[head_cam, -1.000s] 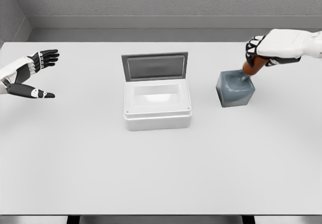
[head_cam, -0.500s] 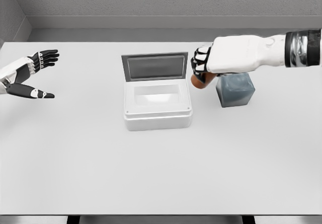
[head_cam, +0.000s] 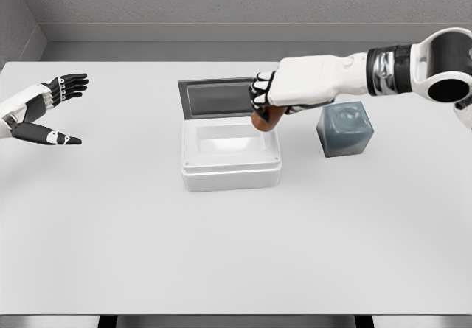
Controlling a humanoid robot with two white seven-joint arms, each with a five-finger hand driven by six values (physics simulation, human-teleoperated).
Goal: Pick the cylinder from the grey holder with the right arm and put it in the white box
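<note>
My right hand is shut on the brown cylinder, whose lower end pokes out beneath the fingers. It hangs over the back right corner of the open white box, just above the rim. The box lid stands up behind it. The grey holder stands to the right of the box, with nothing in it, and the right forearm passes above its back edge. My left hand hovers open at the far left.
The white table stretches wide in front of the box. A grey wall runs along the table's far edge.
The right hand lifted the cylinder out of the grey holder and carried it left, from over the holder to over the box's right back corner. The left hand stayed put.
</note>
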